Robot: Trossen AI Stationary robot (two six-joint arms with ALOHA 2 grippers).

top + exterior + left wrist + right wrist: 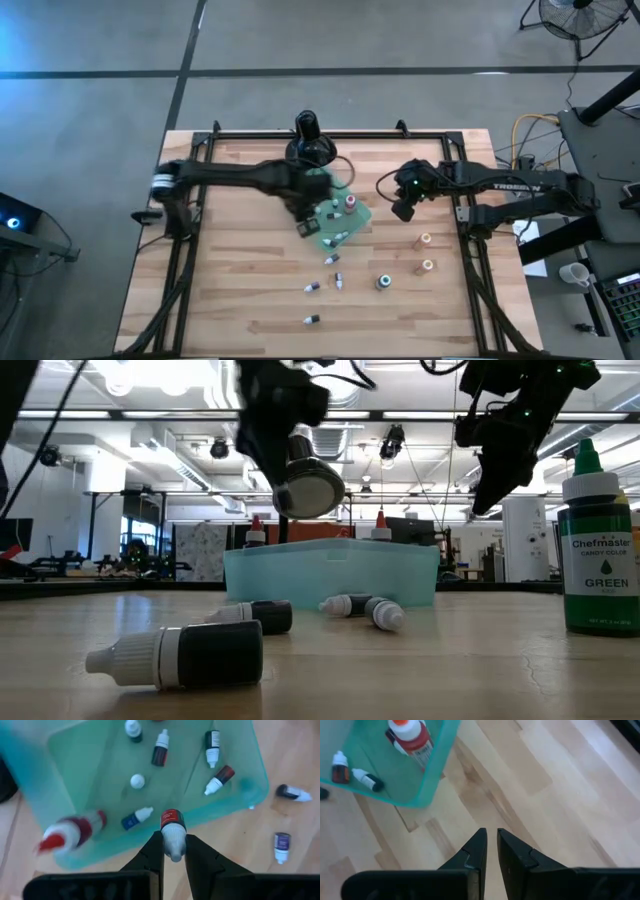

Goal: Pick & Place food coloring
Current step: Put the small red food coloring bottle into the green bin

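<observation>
Low view: a black bottle lies nearest, on its side.

Left wrist view: the left gripper pinches a red-labelled dropper bottle, cap toward the wrist, above the teal tray's near rim.

High view: loose bottles lie at the tray's six o'clock.

Right wrist view: the right gripper hangs nearly closed, empty.

The wooden table of pale planks stands on a grey concrete floor crossed by dark seam lines. A black metal frame runs along the table's edges. In the upper right corner of the high view a floor fan stands on the concrete, and yellow cables coil near a grey side bench. A white cup sits by the right edge. Seen level across the table, the room is a large open hall with a white ceiling, exposed ducts and bright lamps, and dark equipment lines the far side.
</observation>
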